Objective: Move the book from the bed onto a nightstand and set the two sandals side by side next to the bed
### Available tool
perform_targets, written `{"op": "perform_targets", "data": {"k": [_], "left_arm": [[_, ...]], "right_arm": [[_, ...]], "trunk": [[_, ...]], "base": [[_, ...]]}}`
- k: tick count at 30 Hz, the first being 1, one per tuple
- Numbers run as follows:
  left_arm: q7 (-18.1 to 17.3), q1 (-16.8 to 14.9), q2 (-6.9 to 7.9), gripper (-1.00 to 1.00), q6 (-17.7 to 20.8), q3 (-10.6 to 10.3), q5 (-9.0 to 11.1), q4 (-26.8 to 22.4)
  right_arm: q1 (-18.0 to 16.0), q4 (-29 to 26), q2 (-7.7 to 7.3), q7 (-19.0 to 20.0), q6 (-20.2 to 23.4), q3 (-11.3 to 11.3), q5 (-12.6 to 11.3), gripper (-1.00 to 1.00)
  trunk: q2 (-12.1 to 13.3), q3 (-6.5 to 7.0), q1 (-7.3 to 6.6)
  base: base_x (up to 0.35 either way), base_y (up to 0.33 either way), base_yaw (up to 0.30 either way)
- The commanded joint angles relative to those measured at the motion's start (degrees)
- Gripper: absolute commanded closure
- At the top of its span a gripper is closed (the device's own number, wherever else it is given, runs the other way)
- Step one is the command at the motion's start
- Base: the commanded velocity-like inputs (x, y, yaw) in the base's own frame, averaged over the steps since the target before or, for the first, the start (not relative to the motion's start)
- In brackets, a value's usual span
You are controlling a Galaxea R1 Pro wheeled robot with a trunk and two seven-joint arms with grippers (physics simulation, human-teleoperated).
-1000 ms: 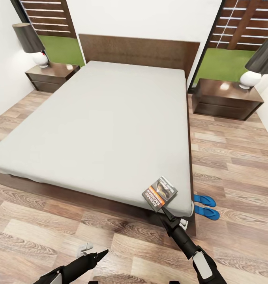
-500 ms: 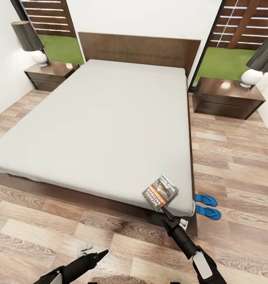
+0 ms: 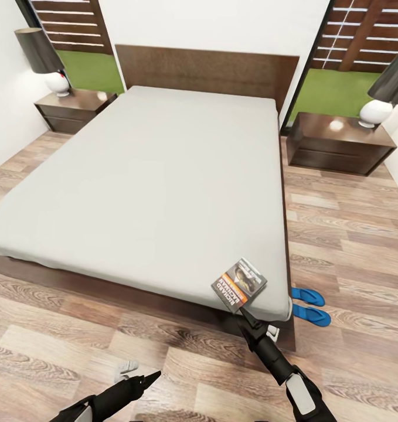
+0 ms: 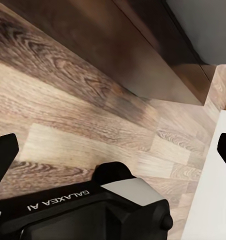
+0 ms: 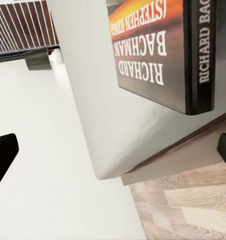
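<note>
Right gripper (image 3: 244,311) sits at the book's (image 3: 239,283) near edge, fingers spread wide, nothing held. Book lies just ahead of it on the bed (image 3: 146,176) corner. Sandals (image 3: 309,306) on floor to its right. Left gripper (image 3: 153,374) low, fingers also apart.

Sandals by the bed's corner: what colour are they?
Bright blue sandals, lying on the wood floor; clearest in the head view.
</note>
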Motion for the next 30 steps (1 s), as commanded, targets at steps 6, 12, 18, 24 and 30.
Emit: {"op": "perform_targets", "data": {"k": [6, 12, 18, 24, 30], "left_arm": [[-0.14, -0.02, 0.03, -1.0, -0.04, -0.3, 0.46, 0.06], [-0.14, -0.02, 0.03, -1.0, -0.04, -0.3, 0.48, 0.06], [-0.14, -0.02, 0.03, -1.0, -0.04, -0.3, 0.47, 0.06], [-0.14, -0.02, 0.03, -1.0, -0.04, -0.3, 0.47, 0.06], [-0.2, -0.02, 0.03, -1.0, -0.08, -0.3, 0.53, 0.06]], "right_arm": [[-0.04, -0.01, 0.06, 0.13, 0.45, -0.27, -0.06, -1.0], [-0.04, -0.01, 0.06, 0.13, 0.44, -0.27, -0.06, -1.0], [-0.04, -0.01, 0.06, 0.13, 0.46, -0.27, -0.06, -1.0], [-0.04, -0.01, 0.06, 0.13, 0.44, -0.27, -0.06, -1.0], [-0.04, -0.01, 0.06, 0.13, 0.46, -0.27, -0.06, -1.0]], "trunk": [[-2.44, -1.11, 1.32], [-4.84, -2.19, 2.64], [-7.25, -3.27, 3.96], [-7.65, -3.45, 4.18], [-7.65, -3.45, 4.18]], "base": [[0.0, 0.0, 0.0], [0.0, 0.0, 0.0], [0.0, 0.0, 0.0], [0.0, 0.0, 0.0], [0.0, 0.0, 0.0]]}}
